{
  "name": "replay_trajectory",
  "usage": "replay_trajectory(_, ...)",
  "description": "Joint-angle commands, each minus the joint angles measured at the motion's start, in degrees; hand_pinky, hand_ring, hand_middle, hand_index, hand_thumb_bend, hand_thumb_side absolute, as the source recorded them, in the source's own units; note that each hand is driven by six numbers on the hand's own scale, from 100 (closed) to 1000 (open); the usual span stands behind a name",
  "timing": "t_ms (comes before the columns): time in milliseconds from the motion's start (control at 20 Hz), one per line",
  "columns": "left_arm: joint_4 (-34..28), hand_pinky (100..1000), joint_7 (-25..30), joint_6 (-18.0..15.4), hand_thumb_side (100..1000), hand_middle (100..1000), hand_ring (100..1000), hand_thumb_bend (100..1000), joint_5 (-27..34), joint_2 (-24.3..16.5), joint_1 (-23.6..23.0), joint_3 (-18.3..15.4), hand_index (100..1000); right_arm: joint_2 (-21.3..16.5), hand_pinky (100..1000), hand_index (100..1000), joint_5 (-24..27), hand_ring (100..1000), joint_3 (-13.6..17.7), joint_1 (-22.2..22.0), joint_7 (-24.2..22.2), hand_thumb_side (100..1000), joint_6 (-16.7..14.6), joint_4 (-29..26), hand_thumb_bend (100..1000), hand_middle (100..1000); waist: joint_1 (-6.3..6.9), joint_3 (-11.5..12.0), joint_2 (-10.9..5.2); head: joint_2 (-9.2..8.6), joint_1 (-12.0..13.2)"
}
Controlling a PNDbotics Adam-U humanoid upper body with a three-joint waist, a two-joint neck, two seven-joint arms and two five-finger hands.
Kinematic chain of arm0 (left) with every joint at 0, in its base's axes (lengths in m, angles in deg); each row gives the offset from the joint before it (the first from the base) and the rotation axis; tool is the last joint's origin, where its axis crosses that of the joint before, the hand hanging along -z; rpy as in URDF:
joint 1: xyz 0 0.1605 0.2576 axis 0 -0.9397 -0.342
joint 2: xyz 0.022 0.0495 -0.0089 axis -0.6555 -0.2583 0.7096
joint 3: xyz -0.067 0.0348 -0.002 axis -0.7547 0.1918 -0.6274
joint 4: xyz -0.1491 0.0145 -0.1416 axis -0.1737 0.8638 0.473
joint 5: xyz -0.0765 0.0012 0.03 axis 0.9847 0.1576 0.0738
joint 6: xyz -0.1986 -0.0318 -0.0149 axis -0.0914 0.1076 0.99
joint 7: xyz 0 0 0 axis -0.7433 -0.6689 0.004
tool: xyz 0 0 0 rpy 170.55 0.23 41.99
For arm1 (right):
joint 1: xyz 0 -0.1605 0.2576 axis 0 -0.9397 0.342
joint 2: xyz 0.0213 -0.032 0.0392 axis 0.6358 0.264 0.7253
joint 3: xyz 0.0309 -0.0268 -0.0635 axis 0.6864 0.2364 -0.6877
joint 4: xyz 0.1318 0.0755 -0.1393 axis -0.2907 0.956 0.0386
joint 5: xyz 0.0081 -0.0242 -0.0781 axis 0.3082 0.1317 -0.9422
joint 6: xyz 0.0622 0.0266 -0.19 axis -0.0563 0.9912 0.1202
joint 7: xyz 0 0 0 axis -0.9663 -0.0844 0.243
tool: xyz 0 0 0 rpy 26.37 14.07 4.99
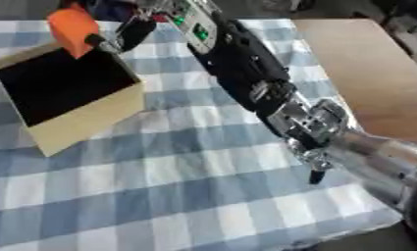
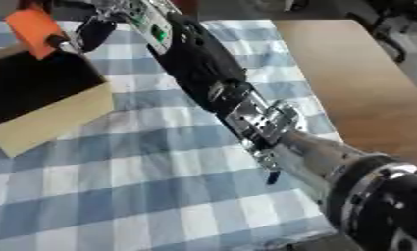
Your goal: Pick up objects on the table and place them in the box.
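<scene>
An orange block-shaped object (image 1: 72, 27) hangs over the far rim of the cardboard box (image 1: 87, 120), whose dark inside faces up at the left. My right arm stretches from the lower right to the top of the views. Its hand (image 1: 132, 30) is at the box's far corner, with dark fingers curled against the orange object. My left hand does not show in either view.
A blue and white checked cloth (image 1: 186, 181) covers the table. Bare wooden tabletop (image 1: 375, 68) lies to the right of the cloth. My right forearm (image 1: 246, 68) crosses the middle of the cloth, above it.
</scene>
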Motion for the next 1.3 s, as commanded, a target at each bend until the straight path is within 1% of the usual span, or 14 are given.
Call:
replay_trajectory(50, -1.1, 642, -0.1, -0.6, 593, 585, 597, 100, 0.1, -0.8, 0.9, -0.4, 748, 0.5, 760, 600, -0.1, 747, -0.8, 0.7, -1.9, 258, -0.4, -1.1, 100, 533, 0.33, 0.0, -1.14, -0.34, -0.2)
replay_trajectory(300, -1.1, 642, 0.1, -0.6, 595, 583, 596, 100, 0.0, -0.7, 0.9, -0.4, 747, 2.4, 761, 608, -1.2, 750, -1.4, 0.2, -4.0, 268, -0.4, 0.0, 100, 542, 0.28, 0.0, -0.99, -0.45, -0.4)
replay_trajectory(650, -1.1, 641, 0.4, -0.4, 598, 582, 594, 100, -0.2, -0.5, 0.9, -0.4, 747, 2.9, 768, 650, -2.5, 764, -1.3, -0.2, -5.1, 302, -0.1, 1.0, 100, 583, 0.19, -0.2, -0.74, -0.57, -0.3)
replay_trajectory(750, -1.1, 641, 0.4, -0.4, 598, 581, 594, 100, -0.3, -0.5, 0.9, -0.4, 747, 2.9, 775, 717, -2.9, 776, -1.3, -0.3, -5.3, 327, -0.1, 1.0, 100, 642, 0.21, -0.2, -0.69, -0.51, -0.3)
replay_trajectory(800, -1.1, 641, 0.4, -0.3, 598, 581, 594, 100, -0.3, -0.5, 0.8, -0.4, 747, 2.9, 779, 747, -3.1, 783, -1.4, -0.3, -5.4, 358, -0.1, 1.0, 100, 669, 0.23, -0.3, -0.67, -0.51, -0.3)
replay_trajectory(850, -1.1, 641, 0.4, -0.3, 598, 581, 594, 100, -0.3, -0.5, 0.8, -0.5, 747, 2.9, 779, 752, -3.3, 784, -1.4, -0.4, -5.6, 363, 0.0, 1.0, 100, 674, 0.25, -0.3, -0.66, -0.52, -0.3)
replay_trajectory(900, -1.1, 641, 0.5, -0.3, 598, 581, 593, 100, -0.3, -0.4, 0.8, -0.5, 747, 2.9, 785, 807, -3.5, 796, -1.4, -0.4, -5.8, 398, 0.0, 1.0, 100, 720, 0.27, -0.3, -0.65, -0.53, -0.3)
replay_trajectory(950, -1.1, 640, 0.5, -0.3, 598, 581, 593, 100, -0.3, -0.4, 0.8, -0.5, 747, 2.9, 789, 835, -3.8, 802, -1.4, -0.4, -6.1, 427, 0.1, 1.1, 119, 738, 0.30, -0.3, -0.64, -0.57, -0.3)
replay_trajectory(1050, -1.1, 640, 0.5, -0.3, 598, 580, 593, 100, -0.3, -0.4, 0.8, -0.5, 746, 2.9, 793, 883, -4.2, 811, -1.4, -0.5, -6.8, 490, 0.2, 1.3, 218, 760, 0.36, -0.4, -0.64, -0.57, -0.3)
replay_trajectory(1100, -1.1, 640, 0.5, -0.3, 596, 580, 593, 100, -0.3, -0.4, 0.8, -0.5, 746, 3.0, 799, 923, -4.3, 819, -1.4, -0.5, -7.1, 555, 0.2, 1.4, 341, 784, 0.38, -0.4, -0.64, -0.58, -0.3)
replay_trajectory(1150, -1.1, 640, 0.4, -0.3, 596, 580, 593, 100, -0.3, -0.4, 0.8, -0.5, 746, 3.0, 800, 927, -4.3, 821, -1.4, -0.5, -7.4, 561, 0.2, 1.5, 355, 789, 0.41, -0.5, -0.64, -0.63, -0.3)
replay_trajectory(1200, -1.1, 640, 0.4, -0.3, 596, 580, 592, 100, -0.3, -0.4, 0.7, -0.6, 746, 2.9, 806, 954, -4.3, 830, -1.4, -0.5, -7.7, 596, 0.3, 1.6, 452, 812, 0.43, -0.5, -0.65, -0.65, -0.3)
replay_trajectory(1250, -1.1, 640, 0.4, -0.3, 596, 580, 592, 100, -0.3, -0.4, 0.7, -0.6, 746, 2.9, 809, 972, -4.3, 835, -1.4, -0.6, -8.2, 602, 0.3, 1.7, 491, 825, 0.47, -0.5, -0.66, -0.69, -0.3)
replay_trajectory(1300, -1.1, 639, 0.4, -0.2, 596, 580, 592, 100, -0.3, -0.4, 0.7, -0.6, 746, 2.9, 815, 1000, -4.3, 843, -1.4, -0.5, -8.6, 601, 0.3, 1.8, 561, 850, 0.50, -0.5, -0.66, -0.73, -0.3)
